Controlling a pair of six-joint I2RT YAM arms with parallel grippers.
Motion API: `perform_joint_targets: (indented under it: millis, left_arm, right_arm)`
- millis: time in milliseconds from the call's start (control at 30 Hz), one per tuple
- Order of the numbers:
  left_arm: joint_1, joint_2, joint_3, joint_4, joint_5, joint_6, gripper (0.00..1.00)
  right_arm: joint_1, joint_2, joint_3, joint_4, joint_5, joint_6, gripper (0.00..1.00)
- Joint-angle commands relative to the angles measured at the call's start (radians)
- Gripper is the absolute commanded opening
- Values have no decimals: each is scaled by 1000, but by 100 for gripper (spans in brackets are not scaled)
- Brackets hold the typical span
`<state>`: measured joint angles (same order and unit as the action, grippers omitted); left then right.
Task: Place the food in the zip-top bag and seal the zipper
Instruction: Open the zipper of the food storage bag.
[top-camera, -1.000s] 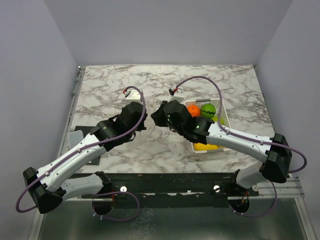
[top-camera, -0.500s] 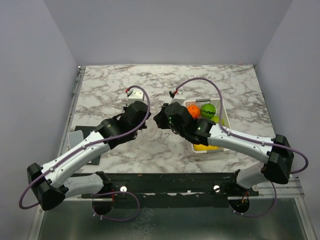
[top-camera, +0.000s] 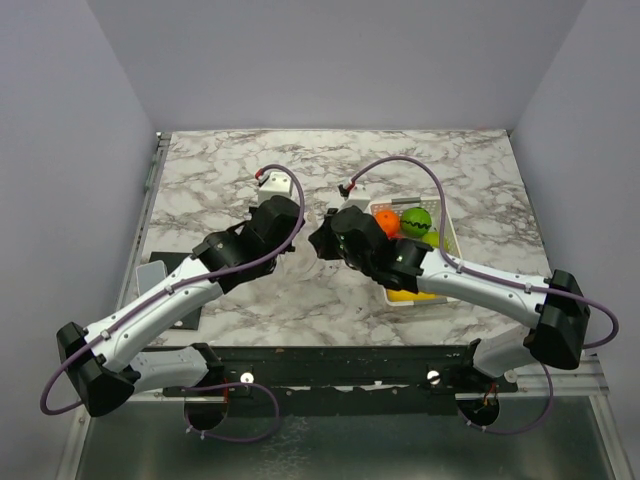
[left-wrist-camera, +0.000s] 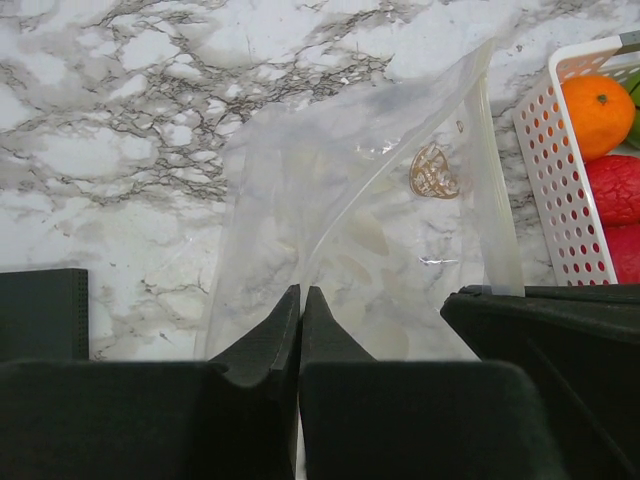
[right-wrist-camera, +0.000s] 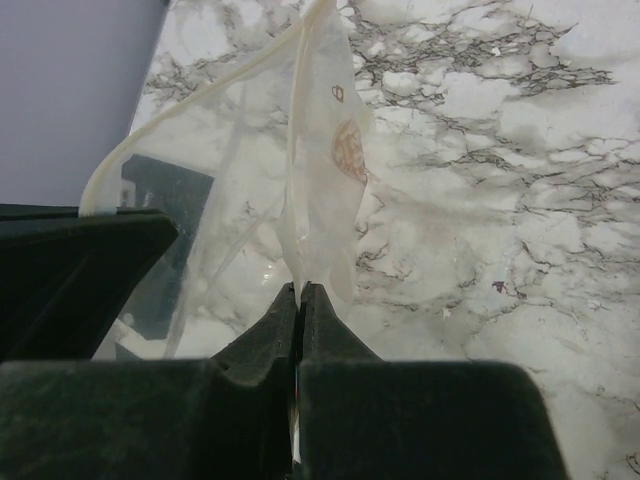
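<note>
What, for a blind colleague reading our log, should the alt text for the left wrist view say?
The left gripper, fingers closed, pinches the edge of a clear zip-top bag that fans out over a marble table. At the right edge, a white perforated tray holds an orange and red toy fruits.

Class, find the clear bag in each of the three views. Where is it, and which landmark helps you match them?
Left wrist: bag fills the centre, its near edge pinched by the left gripper.
Right wrist: left of centre, an edge pinched by the right gripper.
Top external: too clear to make out; only the gap between the grippers at centre.
Shared landmark: the marble table; both wrist views also show the bag's round logo.
</note>
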<state>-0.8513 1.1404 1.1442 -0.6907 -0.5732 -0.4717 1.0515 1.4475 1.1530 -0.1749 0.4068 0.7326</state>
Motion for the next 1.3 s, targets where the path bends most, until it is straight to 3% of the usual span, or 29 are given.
perform_joint_targets:
  millis: [0, 700, 1200, 1267]
  left_arm:
    - [-2, 12, 44, -44, -34, 35, 0]
    - [-2, 51, 138, -230, -141, 176, 0]
    - [-3, 73, 92, -168, -142, 189, 0]
    - [-3, 75, 80, -154, -133, 187, 0]
  right_arm:
    - [-4, -19, -39, -26, 39, 0, 1]
    - [-19, 149, -122, -54, 182, 30, 1]
    - [-44, 199, -87, -5, 130, 20, 1]
    - [-45, 196, -76, -3, 123, 13, 5]
